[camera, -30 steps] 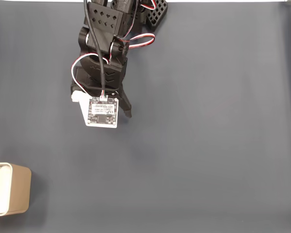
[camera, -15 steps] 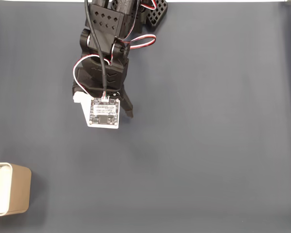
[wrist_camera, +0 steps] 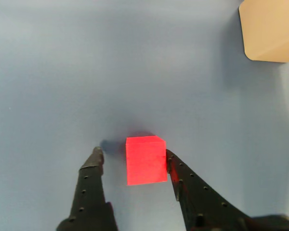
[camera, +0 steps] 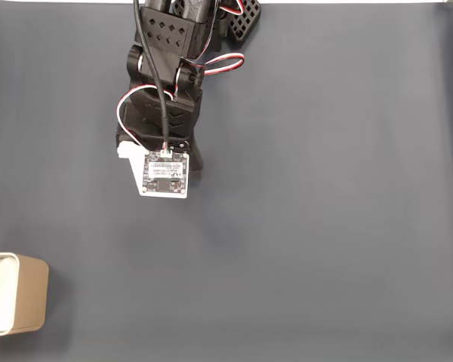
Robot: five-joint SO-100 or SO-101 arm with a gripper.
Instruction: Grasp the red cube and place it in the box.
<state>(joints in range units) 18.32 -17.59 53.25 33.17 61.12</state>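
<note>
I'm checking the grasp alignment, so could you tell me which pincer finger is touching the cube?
The right finger in the wrist view lies against the cube; the left finger stands clear of it.

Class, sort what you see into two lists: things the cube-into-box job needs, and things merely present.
Needed for the job:
red cube, between the open jaws
box
gripper

Merely present:
dark table mat
camera board on the arm

arm [camera: 164, 75]: I see black printed plastic, diamond cutouts near the top of the fixed view
cables [camera: 147, 94]: one black, plus red-and-white looped wires
board [camera: 165, 174]: white-edged camera circuit board, dark middle
fingers [wrist_camera: 202, 202]: black, tapered, small dimples along them
</note>
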